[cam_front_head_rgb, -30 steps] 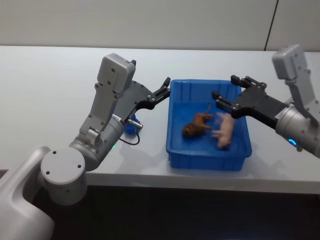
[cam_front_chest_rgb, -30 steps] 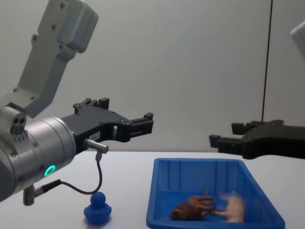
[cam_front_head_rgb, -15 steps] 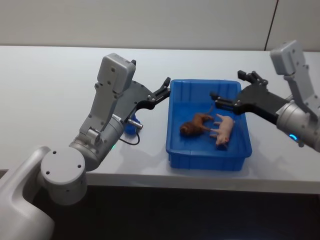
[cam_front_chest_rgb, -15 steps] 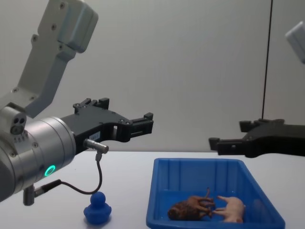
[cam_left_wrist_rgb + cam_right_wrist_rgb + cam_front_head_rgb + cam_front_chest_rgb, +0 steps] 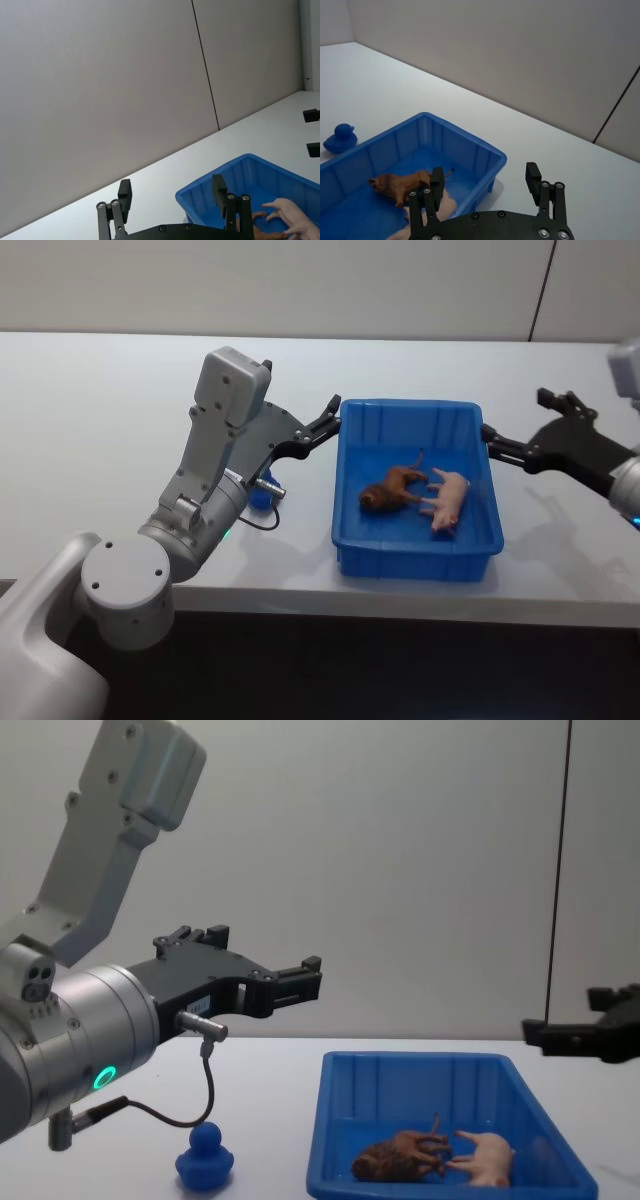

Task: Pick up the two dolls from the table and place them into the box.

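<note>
Head view cuts the arm behind the right gripper (image 5: 515,413) off at the right edge, and the left arm (image 5: 215,455) hides most of a small blue duck (image 5: 258,496) standing on the white worktop (image 5: 90,410) left of the box (image 5: 415,562). The right gripper hangs just right of the box's right rim, fingers apart and holding nothing. The left gripper (image 5: 330,417) is by the box's far left corner, raised well above the worktop in the chest view, its fingers likewise apart and empty. Both dolls lie on their sides on the floor of the shallow blue box, about mid-length: the brown doll (image 5: 392,488), four-legged with a thin tail, on the left, and the pale pink pig (image 5: 448,500) just to its right. Their legs meet or nearly meet; I cannot tell which. In the right wrist view that gripper's own fingers cover much of the pig.
</note>
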`<action>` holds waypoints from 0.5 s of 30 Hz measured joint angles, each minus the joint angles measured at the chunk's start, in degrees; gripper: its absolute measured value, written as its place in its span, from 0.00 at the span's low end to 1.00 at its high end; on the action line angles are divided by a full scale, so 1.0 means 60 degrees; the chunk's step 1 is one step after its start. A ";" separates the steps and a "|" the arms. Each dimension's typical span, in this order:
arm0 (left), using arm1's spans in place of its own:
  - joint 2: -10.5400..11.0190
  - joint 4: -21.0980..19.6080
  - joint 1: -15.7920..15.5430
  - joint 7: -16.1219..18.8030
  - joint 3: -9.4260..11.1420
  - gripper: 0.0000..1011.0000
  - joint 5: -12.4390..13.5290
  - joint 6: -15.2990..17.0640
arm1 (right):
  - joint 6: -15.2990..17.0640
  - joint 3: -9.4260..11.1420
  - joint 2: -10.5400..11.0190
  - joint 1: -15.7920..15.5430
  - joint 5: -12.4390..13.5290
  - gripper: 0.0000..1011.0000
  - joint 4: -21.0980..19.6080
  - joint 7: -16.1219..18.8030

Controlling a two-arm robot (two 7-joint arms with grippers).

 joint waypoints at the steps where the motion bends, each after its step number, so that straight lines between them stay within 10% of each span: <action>1: 0.0000 -0.0001 0.0000 0.0000 0.0000 0.99 0.0000 0.0000 | -0.0011 0.0050 0.0062 -0.0053 0.0058 0.99 -0.0009 -0.0025; 15: 0.0121 -0.0108 0.0069 0.0006 -0.0067 0.99 0.0202 0.0195 | -0.0074 0.0298 0.0371 -0.0332 0.0331 0.99 -0.0050 -0.0151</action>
